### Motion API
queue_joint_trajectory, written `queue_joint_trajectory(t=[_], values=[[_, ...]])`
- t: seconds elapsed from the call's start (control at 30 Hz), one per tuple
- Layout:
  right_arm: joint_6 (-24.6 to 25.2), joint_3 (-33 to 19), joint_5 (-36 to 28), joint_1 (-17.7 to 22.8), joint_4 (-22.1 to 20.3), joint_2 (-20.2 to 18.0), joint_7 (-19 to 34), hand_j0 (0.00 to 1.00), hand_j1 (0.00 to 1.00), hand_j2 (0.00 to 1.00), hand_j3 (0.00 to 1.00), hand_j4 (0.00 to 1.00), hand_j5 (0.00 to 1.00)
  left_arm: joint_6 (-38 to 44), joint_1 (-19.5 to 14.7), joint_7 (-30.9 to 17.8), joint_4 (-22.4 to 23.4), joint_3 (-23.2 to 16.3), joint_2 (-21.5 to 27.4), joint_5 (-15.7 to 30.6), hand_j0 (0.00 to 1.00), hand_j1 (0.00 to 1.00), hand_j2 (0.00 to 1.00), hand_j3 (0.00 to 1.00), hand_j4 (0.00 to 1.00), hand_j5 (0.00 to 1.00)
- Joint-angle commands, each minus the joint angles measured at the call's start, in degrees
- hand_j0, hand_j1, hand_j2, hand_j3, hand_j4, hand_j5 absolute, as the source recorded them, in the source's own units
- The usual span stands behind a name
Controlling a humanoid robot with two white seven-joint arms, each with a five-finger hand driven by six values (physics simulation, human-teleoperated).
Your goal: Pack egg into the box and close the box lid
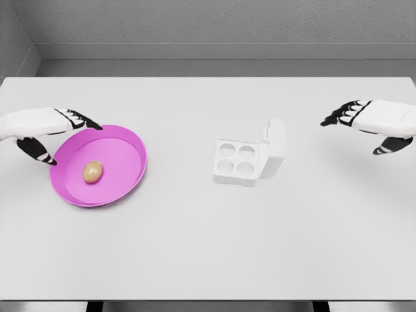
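Note:
A tan egg lies in a shallow magenta bowl at the left of the white table. Right of the middle stands a white egg box with several round empty cups, its lid raised on the right side. My left hand hovers at the bowl's upper-left rim, fingers spread, thumb below, holding nothing. Far to the right of the box, my right hand hangs over the table with relaxed fingers and nothing in it.
The white table spans the whole view, with its front edge near the bottom. A grey wall runs behind its far edge.

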Motion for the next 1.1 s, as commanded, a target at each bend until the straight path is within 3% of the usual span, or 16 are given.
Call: queue_joint_trajectory(t=[0.0,0.1,0.2,0.33,0.6,0.7,1.07], values=[[0.16,-0.34,-0.44,0.09,0.01,-0.04,-0.03,1.0,1.0,1.0,1.0,1.0,1.0,0.14,0.0,0.02,-1.6,-1.01,-0.13,0.35,1.0,1.0,1.0,1.0,1.0,1.0],[0.16,0.01,-0.17,-0.09,-1.22,-1.27,-0.03,1.0,1.0,1.0,1.0,1.0,1.0,0.14,0.18,0.02,-1.6,-1.18,-1.1,0.17,1.0,1.0,1.0,1.0,1.0,1.0],[0.16,0.1,-0.17,0.09,-2.27,-2.24,-0.03,1.0,1.0,1.0,1.0,1.0,1.0,0.14,-0.35,0.02,-1.69,-6.98,-2.85,0.08,1.0,1.0,1.0,1.0,1.0,1.0],[0.16,0.18,-0.17,0.44,-4.82,-2.59,-0.03,1.0,1.0,1.0,1.0,1.0,1.0,0.14,-0.35,0.02,-1.16,-7.86,-2.77,-0.71,1.0,1.0,1.0,1.0,1.0,1.0],[0.16,0.62,-0.17,1.06,-6.23,-2.68,-0.03,1.0,1.0,1.0,1.0,1.0,1.0,0.14,-0.17,0.02,-1.07,-7.86,-2.15,-1.15,1.0,1.0,1.0,1.0,1.0,1.0],[0.16,0.62,-0.17,1.06,-6.32,-2.77,-0.03,1.0,1.0,1.0,1.0,1.0,1.0,0.14,-0.26,0.02,-1.07,-7.86,-2.24,-1.41,0.93,0.93,0.93,0.93,0.93,0.93],[0.16,1.24,-0.17,1.06,-7.28,-2.77,-0.03,1.0,1.0,1.0,1.0,1.0,1.0,0.14,-0.17,0.02,-0.2,-7.95,-2.77,-1.94,0.88,0.88,0.88,0.88,0.88,0.88]])
